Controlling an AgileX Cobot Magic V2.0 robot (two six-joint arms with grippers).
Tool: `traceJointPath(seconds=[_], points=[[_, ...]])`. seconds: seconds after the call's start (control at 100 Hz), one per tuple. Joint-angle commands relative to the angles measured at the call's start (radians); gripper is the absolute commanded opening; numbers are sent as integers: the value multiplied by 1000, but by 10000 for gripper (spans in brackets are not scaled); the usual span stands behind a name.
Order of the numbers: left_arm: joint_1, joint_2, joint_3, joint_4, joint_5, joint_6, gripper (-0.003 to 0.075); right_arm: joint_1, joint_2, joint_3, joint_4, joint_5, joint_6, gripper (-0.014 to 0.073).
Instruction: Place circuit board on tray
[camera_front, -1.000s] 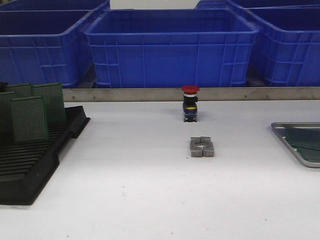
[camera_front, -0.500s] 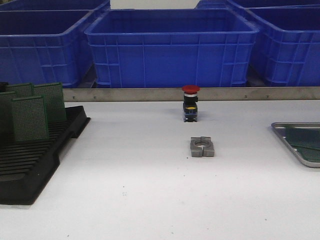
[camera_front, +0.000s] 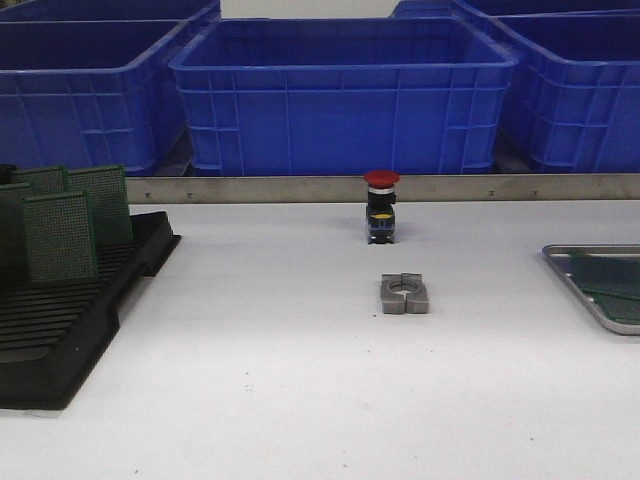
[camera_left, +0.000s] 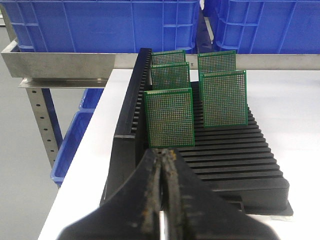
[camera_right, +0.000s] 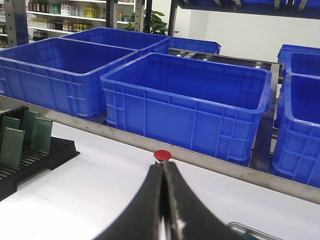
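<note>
A: Noting left gripper (camera_left: 162, 165) pinched shut, empty; nearest circuit board (camera_left: 169, 118) upright in black rack (camera_left: 235, 165), just ahead.

B: Right gripper (camera_right: 162, 172) likewise closed, empty. Tray (camera_front: 570, 285) far right. Board probably light, stiff, thin; best pinched by top edge.

Front cam low over table; wrist cams share rack (camera_left: 210, 150).
</note>
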Motion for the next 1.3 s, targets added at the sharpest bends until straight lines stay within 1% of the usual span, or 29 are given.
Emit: traceJointPath(seconds=[0.0,0.1,0.15,0.21,0.24,0.27,0.31,0.32,0.37,0.38,0.39,0.42,0.44,0.49,0.5,0.51,0.52,0.55,0.56,0.59,0.64,0.7,0.75,0.78,0.79,0.86,0.92,0.97,1.29], points=[[0,-27,19,-10,-69,-1,-20,0,9,-28,16,-23,-4,-60],[0,-27,19,-10,-69,-1,-20,-1,9,-28,16,-35,-4,-60],[0,-27,19,-10,-69,-1,-20,-1,9,-28,9,-76,-4,-60],[0,-27,19,-10,-69,-1,-20,-1,9,-28,-18,-167,-2,-60],[0,-27,19,-10,-69,-1,-20,-2,9,-28,-52,-207,-1,-60],[0,-27,19,-10,-69,-1,-20,-2,9,-28,-120,-248,8,-60],[0,-27,19,-10,-69,-1,-20,-2,9,-28,-205,-283,61,-60],[0,-27,19,-10,-69,-1,-20,-2,9,-28,-243,-295,73,-60],[0,-27,19,-10,-69,-1,-20,-9,9,-23,-394,-321,195,-60],[0,-27,19,-10,-69,-1,-20,-11,9,-21,-417,-328,241,-60],[0,-27,19,-10,-69,-1,-20,-13,9,-18,-466,-335,265,-60],[0,-27,19,-10,-69,-1,-20,-26,9,-11,-568,-346,396,-60],[0,-27,19,-10,-69,-1,-20,-36,9,-4,-647,-351,452,-60],[0,-27,19,-10,-69,-1,-20,-65,9,16,-832,-355,684,-60],[0,-27,19,-10,-69,-1,-20,-70,9,20,-882,-356,712,-60],[0,-27,19,-10,-69,-1,-20,-79,9,27,-907,-356,740,-60],[0,-27,19,-10,-69,-1,-20,-84,9,31,-931,-356,795,-60],[0,-27,19,-10,-69,-1,-20,-102,8,48,-1040,-357,898,-60],[0,-27,19,-10,-69,-1,-20,-112,8,58,-1060,-357,945,-60],[0,-27,19,-10,-69,-1,-20,-129,8,79,-1128,-360,1029,-60],[0,-27,19,-10,-69,-1,-20,-154,2,124,-1224,-376,1134,-60],[0,-27,19,-10,-69,-1,-20,-176,-28,192,-1265,-408,1208,-60],[0,-27,19,-10,-69,-1,-20,-185,-64,241,-1271,-432,1232,-60],[0,-27,19,-10,-69,-1,-20,-189,-105,245,-1277,-379,1246,-60],[0,-27,19,-10,-69,-1,-20,-189,-113,242,-1281,-334,1246,-60],[0,-27,19,-10,-69,-1,-20,-189,-191,245,-1286,-271,1246,-60],[0,-27,19,-10,-71,-1,-20,-186,-167,244,-1286,-272,1246,-60],[0,-27,19,-10,-69,-1,-20,-186,-175,244,-1286,-255,1246,-60],[0,-27,19,-10,-69,-1,-20,-186,-178,243,-1281,-255,1239,-60]])
